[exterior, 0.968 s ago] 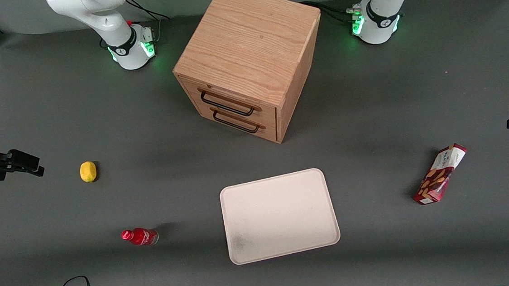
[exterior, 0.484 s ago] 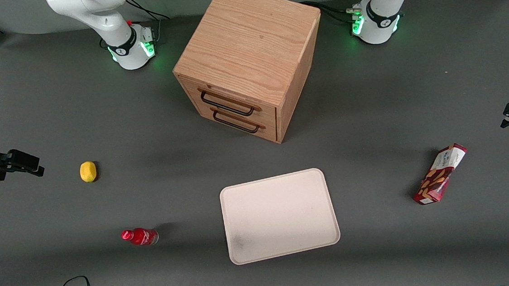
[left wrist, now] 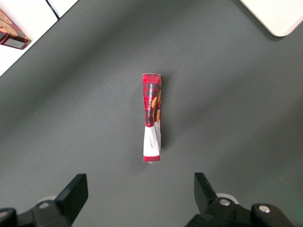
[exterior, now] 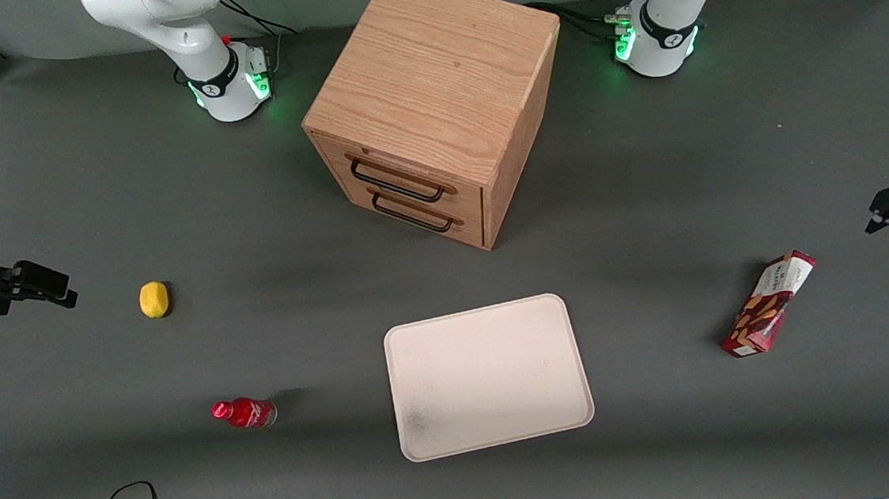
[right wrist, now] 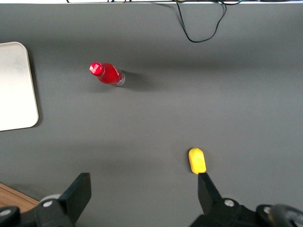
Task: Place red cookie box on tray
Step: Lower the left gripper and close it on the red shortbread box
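Long slim dark-red cardboard cookie box (exterior: 768, 303), white panel at one end, printed with golden cookies: lying on grey matte table (exterior: 646, 186), well apart from large flat cream-white tray (exterior: 488, 377) with rounded corners and low rim. Nothing done yet; grasp, carry, placing all left. Black two-finger gripper (left wrist: 140, 187) above box, fingers spread wide, empty.

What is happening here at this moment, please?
The left arm's gripper is open and hangs above the red cookie box, not touching it. The box lies on the grey table toward the working arm's end, apart from the tray, which holds nothing. A wooden drawer cabinet stands farther from the front camera than the tray.
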Robot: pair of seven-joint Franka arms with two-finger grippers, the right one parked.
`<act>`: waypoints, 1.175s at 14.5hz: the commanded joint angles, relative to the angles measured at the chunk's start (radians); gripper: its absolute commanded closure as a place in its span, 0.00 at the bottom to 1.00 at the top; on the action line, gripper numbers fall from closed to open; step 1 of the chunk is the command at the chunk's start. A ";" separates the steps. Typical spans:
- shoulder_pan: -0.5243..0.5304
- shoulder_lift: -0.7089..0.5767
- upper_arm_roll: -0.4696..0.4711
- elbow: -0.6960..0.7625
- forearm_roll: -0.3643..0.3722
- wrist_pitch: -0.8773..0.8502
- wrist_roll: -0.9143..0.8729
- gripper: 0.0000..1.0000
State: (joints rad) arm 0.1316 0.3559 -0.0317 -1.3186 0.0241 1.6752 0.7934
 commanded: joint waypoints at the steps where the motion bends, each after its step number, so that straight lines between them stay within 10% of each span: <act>1: -0.007 0.058 0.003 -0.048 0.008 0.101 0.009 0.00; 17: -0.003 0.208 0.003 -0.450 0.014 0.721 0.021 0.00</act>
State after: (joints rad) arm 0.1295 0.5501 -0.0316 -1.7562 0.0254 2.3557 0.7987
